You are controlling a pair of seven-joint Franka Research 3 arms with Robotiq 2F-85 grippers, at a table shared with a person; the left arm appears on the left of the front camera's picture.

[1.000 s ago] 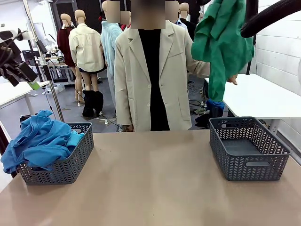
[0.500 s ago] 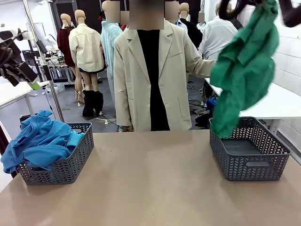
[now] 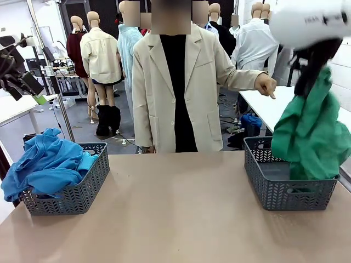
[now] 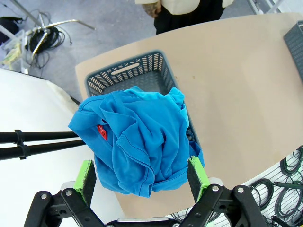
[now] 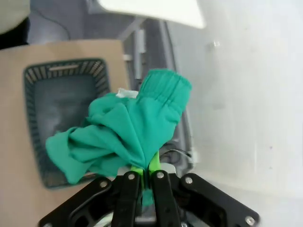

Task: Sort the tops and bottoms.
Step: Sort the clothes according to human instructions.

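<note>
Over the last second the right arm swung the green garment (image 3: 311,139) from high beside the person's shoulder, rightwards and down, until its lower folds hung into the grey right-hand basket (image 3: 274,189) at the table's right end. The right gripper (image 5: 145,176) was pinched shut on a bunch of that green cloth, green pads together with fabric between them; in the right wrist view the elastic waistband and a small white label showed near the top of the bundle, so this looked like one of the bottoms. The cloth sat towards the basket's outer side, and part of it may have draped over the rim (the front view did not settle this).

The person's hand (image 3: 266,85) pointed down towards that basket.

The left gripper (image 4: 142,177) hovered high above the left-hand basket (image 4: 125,75), jaws wide apart and holding nothing. Below it lay the blue tops (image 4: 137,146), heaped so that they spilled over the basket's near edge; nothing there had shifted.

My reading: the bottoms were being delivered to the right, the tops already gathered on the left, and what remained for this piece was a release with the bundle fully inside the walls.
</note>
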